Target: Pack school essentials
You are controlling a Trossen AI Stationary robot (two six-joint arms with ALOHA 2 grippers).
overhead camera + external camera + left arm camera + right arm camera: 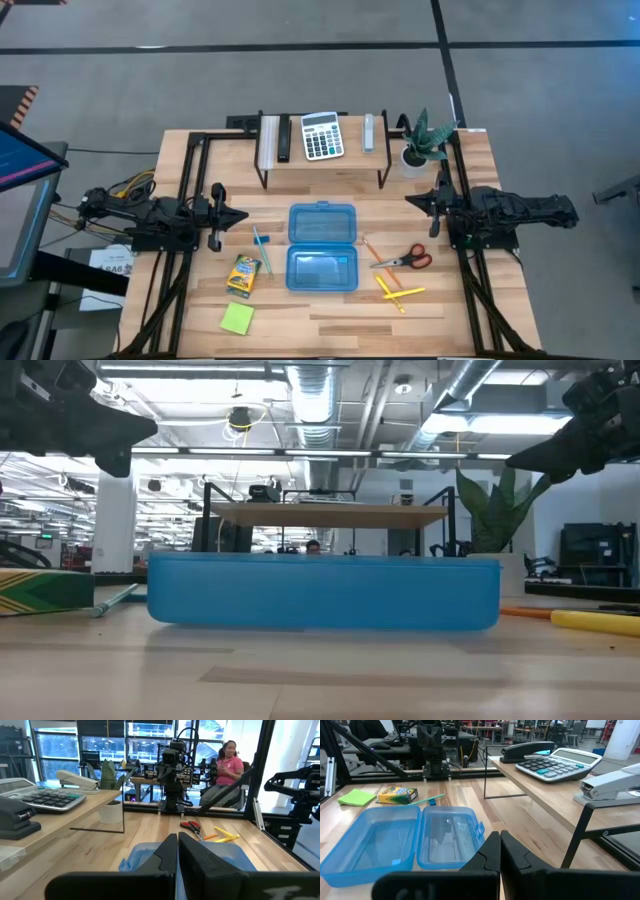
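The left gripper (243,215) hangs above the table's left side, fingers pressed together. The right gripper (410,202) mirrors it opposite, likewise closed.

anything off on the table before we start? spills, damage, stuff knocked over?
Nothing stands out. The blue case lies open and empty mid-table; crayon box, sticky pad and teal pen on one side, scissors and yellow markers on the other, all flat and intact.

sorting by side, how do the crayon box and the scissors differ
The crayon box is a yellow-green carton lying left of the open blue case; the scissors are red-handled metal, lying right of it. The box is blocky, the scissors thin. Both lie flat on the table, outside the case.
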